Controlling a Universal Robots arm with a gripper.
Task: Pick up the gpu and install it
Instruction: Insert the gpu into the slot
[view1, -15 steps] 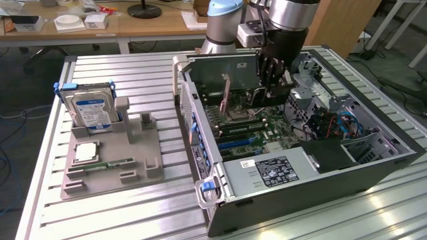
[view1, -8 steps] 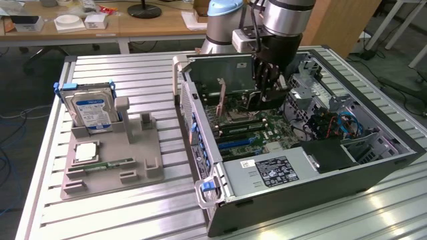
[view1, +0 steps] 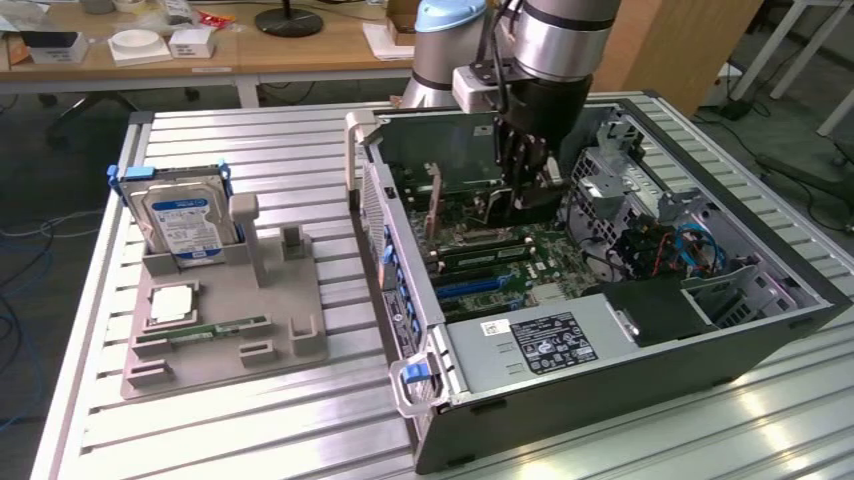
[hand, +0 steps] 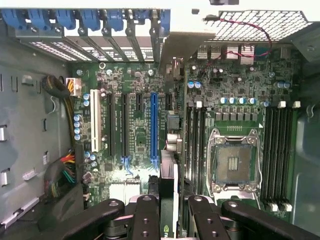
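The gpu (hand: 169, 172) is a thin card seen edge-on, standing upright on its long edge. It is clasped by its near end between the fingers of the gripper (hand: 171, 200) and runs straight ahead from the fingertips. Its edge shows pale silver beside a black face, with a small green logo close to the wrist. Its lower edge is not seated.

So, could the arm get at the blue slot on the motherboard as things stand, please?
Probably yes. The case lies open, the blue slot is bare with empty slots beside it, and the fingers, gripping the gpu, hang above the board.
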